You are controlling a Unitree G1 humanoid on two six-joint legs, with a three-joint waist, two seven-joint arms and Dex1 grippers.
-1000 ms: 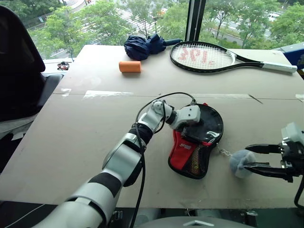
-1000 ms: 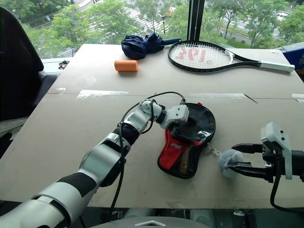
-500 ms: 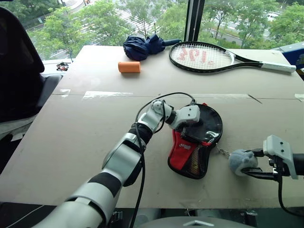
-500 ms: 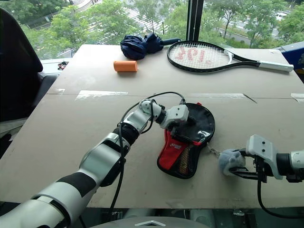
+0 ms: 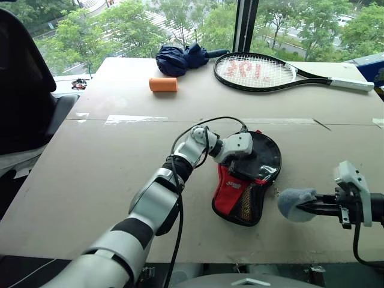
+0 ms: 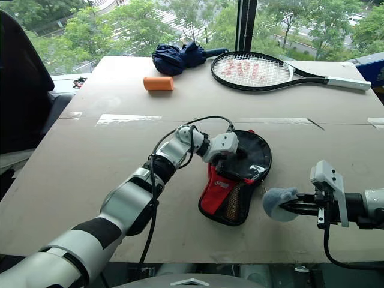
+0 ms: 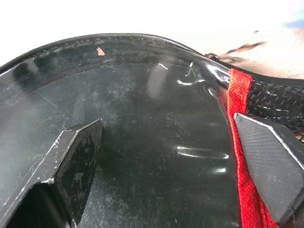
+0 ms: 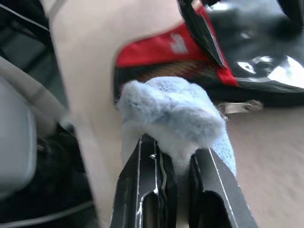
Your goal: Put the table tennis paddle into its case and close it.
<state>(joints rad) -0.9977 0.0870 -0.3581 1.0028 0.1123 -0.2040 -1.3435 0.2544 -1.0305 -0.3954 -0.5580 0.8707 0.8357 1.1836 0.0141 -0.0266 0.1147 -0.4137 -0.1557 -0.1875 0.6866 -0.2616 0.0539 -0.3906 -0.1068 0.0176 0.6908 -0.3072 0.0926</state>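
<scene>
The black case (image 5: 243,204) with its red panel (image 5: 228,193) lies flat on the table's middle right. My left gripper (image 5: 249,171) rests open on its wide round end. Its fingers (image 7: 76,156) are spread over a glossy black face (image 7: 156,142). I cannot tell whether that face is the table tennis paddle or the case's own cover. My right gripper (image 5: 303,207) is shut on the grey-blue plush charm (image 5: 294,203), just right of the case near the table's front edge. The charm (image 8: 175,109) bulges above the pinching fingertips, and its chain (image 8: 237,107) runs to the case.
A large black tennis racket (image 5: 258,71), a folded dark blue umbrella (image 5: 180,58) and an orange cylinder (image 5: 164,84) lie at the far end of the table. A dark chair (image 5: 24,90) stands off the left side. The table's front edge (image 5: 252,255) runs just below the right gripper.
My right gripper has closed on the plush charm and carried it left, closer to the case. The left arm has stayed put on the case.
</scene>
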